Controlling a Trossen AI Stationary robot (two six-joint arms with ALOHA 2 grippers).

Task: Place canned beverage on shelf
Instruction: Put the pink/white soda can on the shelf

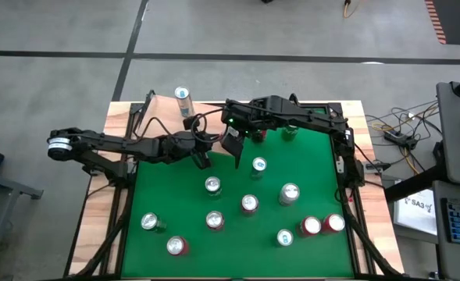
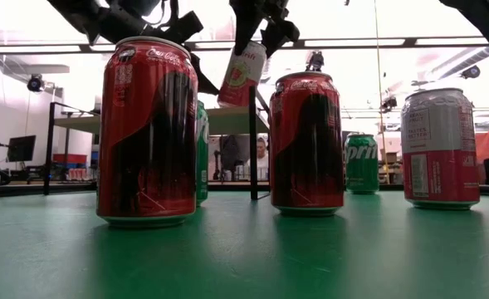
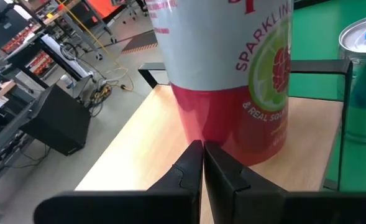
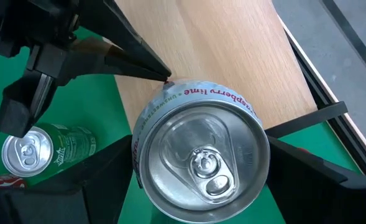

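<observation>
1. The can (image 4: 200, 158) is a raspberry-lime sparkling one, pinched at its sides by the right gripper (image 4: 198, 163), whose jaws are spread wide around it. It hangs tilted above the shelf (image 4: 232, 56), near the shelf's edge by the green table (image 1: 214, 164).
2. The left gripper (image 3: 202, 163) has its jaws pressed together, holding nothing. Its tip sits against the can's side.
3. Risk: the can is tilted in the low view, so if released like this it would likely land on its rim and topple or roll off the board.
4. Risk: the left tip pressing on the can could twist it in the right jaws, or snag as the can descends.
5. Risk: a silver-blue can (image 3: 364, 74) stands just beside on the shelf; a sideways drift could knock it.
6. The low view alone shows the can (image 2: 242, 75) lifted and leaning, behind two red cans (image 2: 148, 129).
7. The right wrist view alone shows the lid, the grip on both sides, and a green can (image 4: 43, 152) below.
8. The high view gives only the layout: both arms meeting at the table's far side.
</observation>
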